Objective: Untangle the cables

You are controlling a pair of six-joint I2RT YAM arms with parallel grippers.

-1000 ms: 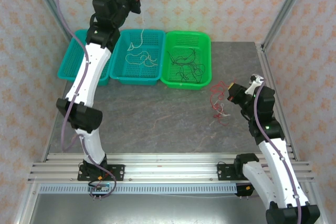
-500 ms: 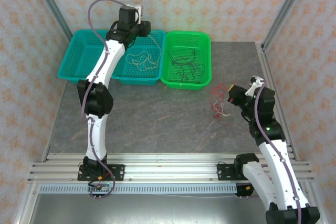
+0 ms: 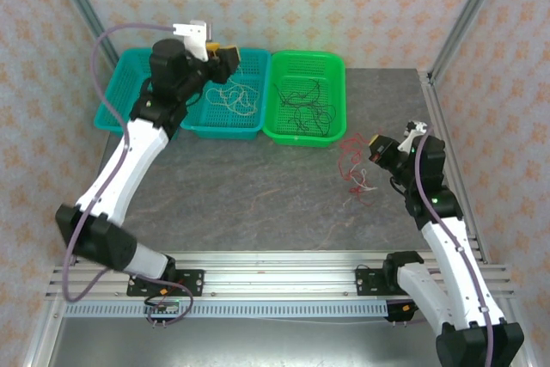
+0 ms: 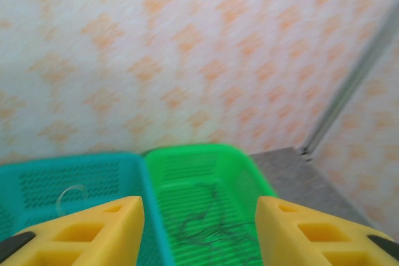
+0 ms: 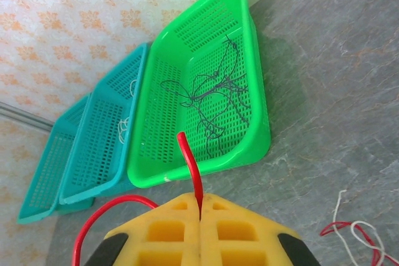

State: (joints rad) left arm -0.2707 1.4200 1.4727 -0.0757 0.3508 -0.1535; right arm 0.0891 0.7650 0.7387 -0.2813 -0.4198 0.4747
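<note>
The left gripper [image 3: 227,55] has come down lower over the middle teal basket [image 3: 225,131] and let go; the white cable [image 3: 234,96] now lies wholly inside it.

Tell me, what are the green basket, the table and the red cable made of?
The green basket looks like moulded plastic: glossy, with perforated mesh walls. The table is grey, matte and veined like stone, though it could be a printed laminate. The red cable, pinched in the shut right gripper, has a thin, smooth, shiny sheath, probably plastic insulation; its core is hidden.
</note>
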